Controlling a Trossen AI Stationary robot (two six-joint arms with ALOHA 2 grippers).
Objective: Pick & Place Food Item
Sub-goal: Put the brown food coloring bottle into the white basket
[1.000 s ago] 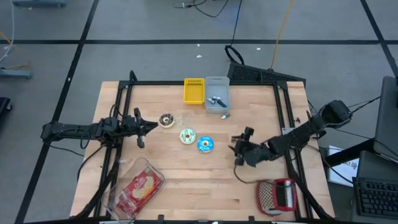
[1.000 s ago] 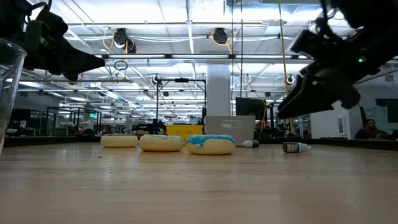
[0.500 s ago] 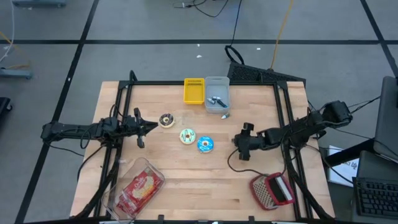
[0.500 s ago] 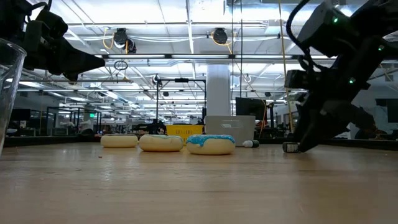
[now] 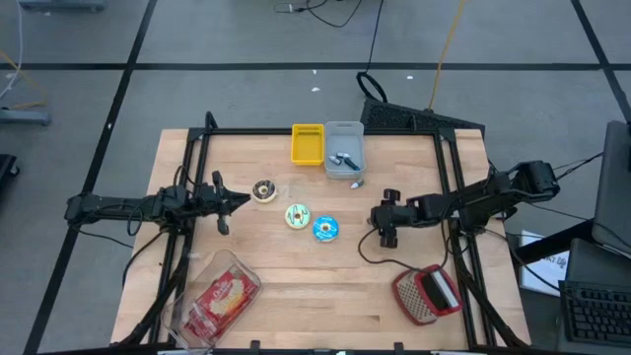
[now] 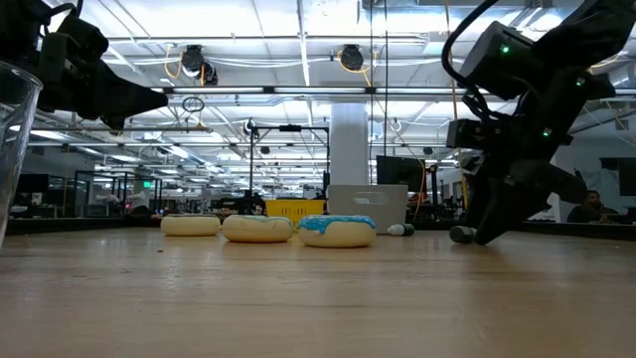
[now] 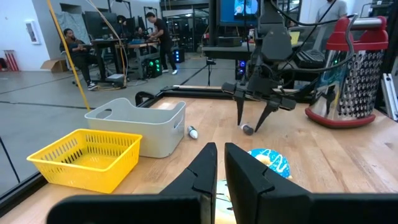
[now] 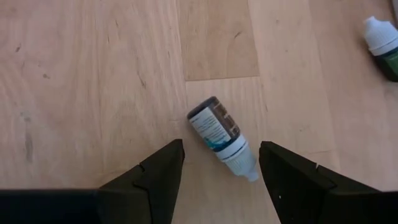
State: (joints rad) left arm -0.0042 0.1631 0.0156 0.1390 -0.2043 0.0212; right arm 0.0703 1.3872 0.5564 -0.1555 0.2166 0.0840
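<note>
your right end effector (image 8: 219, 163) hangs spread just above a small dark bottle (image 8: 222, 138) lying flat on the bench (image 5: 296, 286) — fingers straddling it. farther off, three donuts (image 5: 325, 230) sit untouched mid-bench; the left end effector (image 5: 229, 201), pressed together, waits beside them.

Yellow basket (image 5: 308, 144) and grey bin (image 5: 344, 148) stand side by side at the table's far edge. Red-handled grater (image 5: 427, 294) lies near the right front corner; clear container (image 5: 218, 297) lies front left.
</note>
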